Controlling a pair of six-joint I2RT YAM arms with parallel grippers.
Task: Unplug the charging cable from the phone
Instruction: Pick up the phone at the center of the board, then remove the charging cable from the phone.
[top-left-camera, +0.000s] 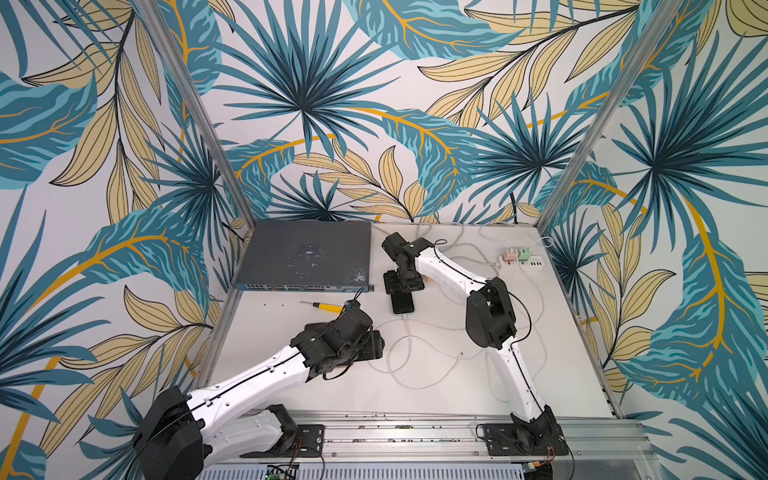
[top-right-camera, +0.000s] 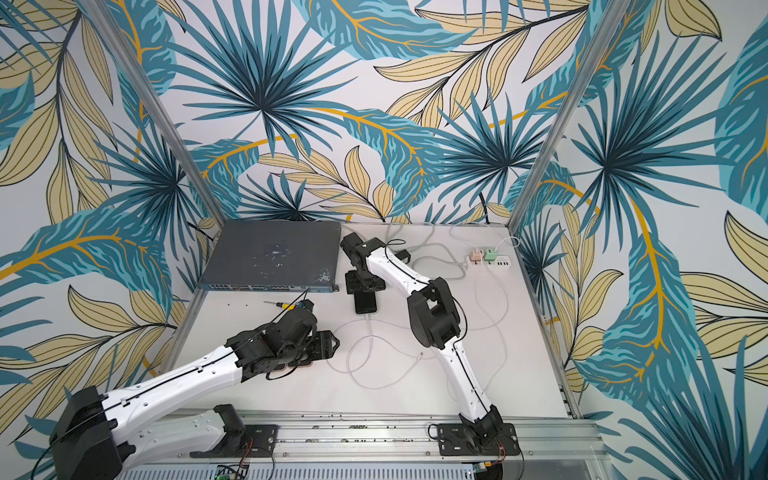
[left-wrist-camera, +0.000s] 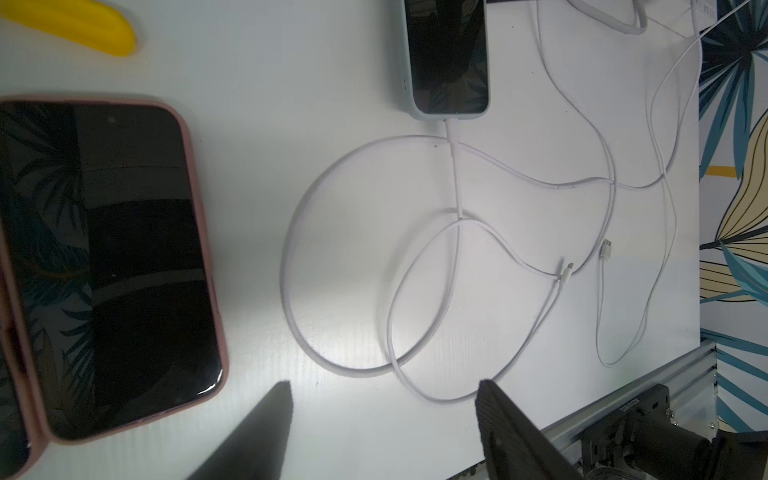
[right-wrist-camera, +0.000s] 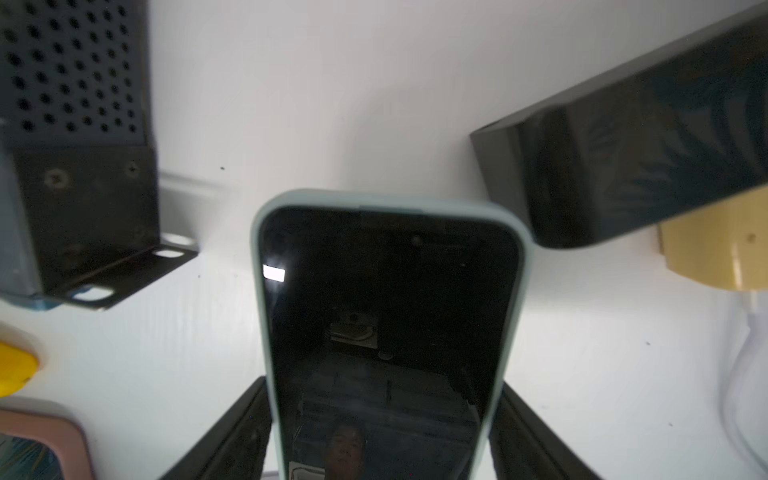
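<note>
1. The smartphone in a pale grey-green case (top-left-camera: 403, 302) lies flat with its dark screen up on the white table (top-left-camera: 573, 365). It sits just below the middle of the frame in both top views.
2. The right jaws are closed on this smartphone. In the right wrist view their black fingers (right-wrist-camera: 232, 432) press against the two long edges of the case.
3. The thin white charging cable (left-wrist-camera: 456, 178) is plugged into the smartphone's near short end, with its connector fully seated. From there it runs toward the lower part of the frame in both top views and curls into loose loops on the table.
4. The left jaws stand open and grip nothing. They hover over the table to the lower left of the smartphone. In the left wrist view the two black fingertips (left-wrist-camera: 270, 415) are wide apart, with a stretch of cable loop lying on the table between them.
5. A second phone in a pink case (left-wrist-camera: 116, 266) lies screen up beneath the left wrist.
6. A flat dark grey network switch (top-left-camera: 303, 257) fills the upper left of the table.
7. A yellow-handled screwdriver (top-left-camera: 326, 306) lies just below the switch.
8. A white power strip with pink and green plugs (top-left-camera: 519, 262) sits at the table's upper right.
</note>
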